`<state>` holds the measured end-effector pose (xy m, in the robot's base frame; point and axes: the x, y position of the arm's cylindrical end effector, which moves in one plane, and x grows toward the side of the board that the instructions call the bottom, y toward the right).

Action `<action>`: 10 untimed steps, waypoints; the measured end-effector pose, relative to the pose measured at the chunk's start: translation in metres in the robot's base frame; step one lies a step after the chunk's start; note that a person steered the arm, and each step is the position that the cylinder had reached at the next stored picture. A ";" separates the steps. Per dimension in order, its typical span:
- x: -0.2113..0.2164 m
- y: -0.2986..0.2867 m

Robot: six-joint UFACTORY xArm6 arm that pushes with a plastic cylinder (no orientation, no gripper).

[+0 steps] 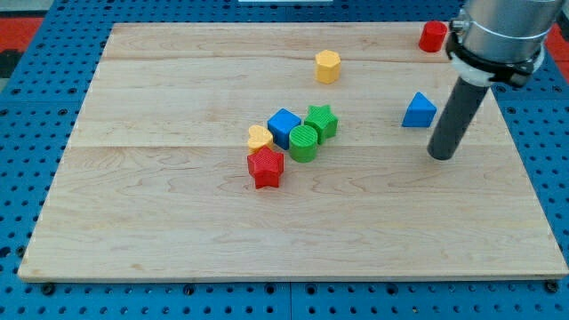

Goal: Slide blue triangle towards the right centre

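The blue triangle sits on the wooden worktop in the view's right part, a little above the middle height, apart from all other blocks. My tip stands just beside it, at its lower right, and I cannot see any contact between them. The end effector is only a plain rod with no jaws, so it neither opens nor closes and grips nothing. I judge the tip is placed close in order to nudge the block, but from this side a push would send it to the view's left. The triangle's apex points to the view's top, its broad base runs left to right, and no long axis is clear.
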<state>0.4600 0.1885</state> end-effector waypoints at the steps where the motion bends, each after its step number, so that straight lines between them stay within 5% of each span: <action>1: -0.007 0.000; 6: -0.065 0.007; 10: -0.063 -0.009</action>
<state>0.3973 0.1797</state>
